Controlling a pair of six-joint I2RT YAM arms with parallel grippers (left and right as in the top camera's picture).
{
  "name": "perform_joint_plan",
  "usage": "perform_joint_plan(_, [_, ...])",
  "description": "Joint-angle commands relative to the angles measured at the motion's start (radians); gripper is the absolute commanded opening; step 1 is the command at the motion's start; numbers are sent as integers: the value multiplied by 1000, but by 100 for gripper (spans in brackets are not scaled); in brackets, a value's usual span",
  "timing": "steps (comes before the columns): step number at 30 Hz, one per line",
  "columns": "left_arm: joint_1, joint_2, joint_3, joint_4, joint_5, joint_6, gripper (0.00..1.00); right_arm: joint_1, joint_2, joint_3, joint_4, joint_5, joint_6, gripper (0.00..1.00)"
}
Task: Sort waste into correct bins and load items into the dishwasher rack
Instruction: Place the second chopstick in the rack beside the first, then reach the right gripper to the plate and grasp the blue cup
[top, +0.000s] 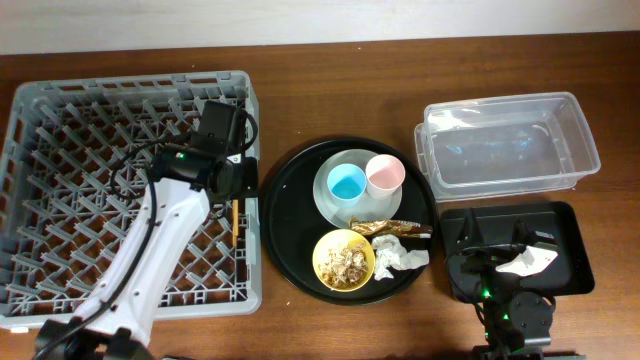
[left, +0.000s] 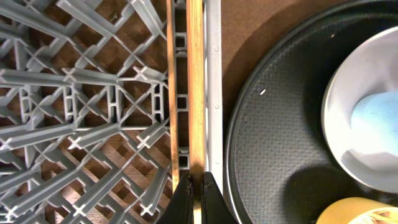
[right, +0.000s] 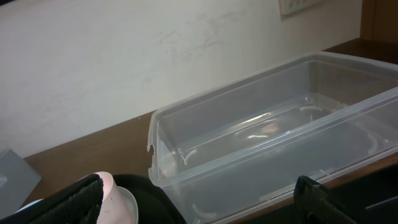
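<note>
My left gripper (top: 235, 195) hangs over the right edge of the grey dishwasher rack (top: 60, 130), shut on a wooden chopstick (left: 195, 87). A second chopstick (left: 172, 93) lies alongside it on the rack's lattice (left: 74, 112). On the round black tray (top: 285, 215) a pale plate (top: 330, 205) carries a blue cup (top: 347, 182) and a pink cup (top: 385, 174). In front of them are a yellow bowl (top: 344, 260) of food scraps, a gold-brown wrapper (top: 392, 228) and a white tissue (top: 400, 258). My right gripper (right: 199, 202) stands open above the small black tray (top: 565, 225), empty.
The clear tub (top: 510, 140) stands at the back right, empty; the right wrist view shows its near wall (right: 261, 149) and the pink cup (right: 111, 190). The small black tray is empty. The round tray sits right up against the rack.
</note>
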Motion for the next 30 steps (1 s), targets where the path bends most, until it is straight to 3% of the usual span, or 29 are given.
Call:
perform_joint_plan(1, [6,65,3,4,-21,35,0,-6,-4,-5,-12,-34,1,99])
perform_joint_plan(5, [7,138,3,32,-42,35,0,-6,-4,15,0,-268,-22,99])
perform_joint_plan(12, [12,154,3,56,-48,32,1,-7,100,320,-203,-260,-67,99])
perform_joint_plan(14, [20,154,3,66,-47,32,4,-7,200,451,-293,-261,-95,99])
perform_joint_plan(16, [31,155,3,71,-47,31,22,-7,341,623,-428,-262,-145,99])
perform_joint_plan(18, [48,156,3,74,-47,27,28,-7,564,891,-658,-265,-201,99])
perform_joint_plan(22, [83,148,10,74,-3,-18,32,-7,826,1241,-843,-336,-201,99])
perform_joint_plan(25, [131,124,46,61,183,-17,32,-6,949,1416,-983,-542,-235,100])
perform_joint_plan(27, [171,100,84,42,305,-8,32,3,1009,1448,-993,-671,-259,79])
perform_joint_plan(30, [224,39,116,19,440,6,36,87,1109,1448,-1032,-620,-307,73])
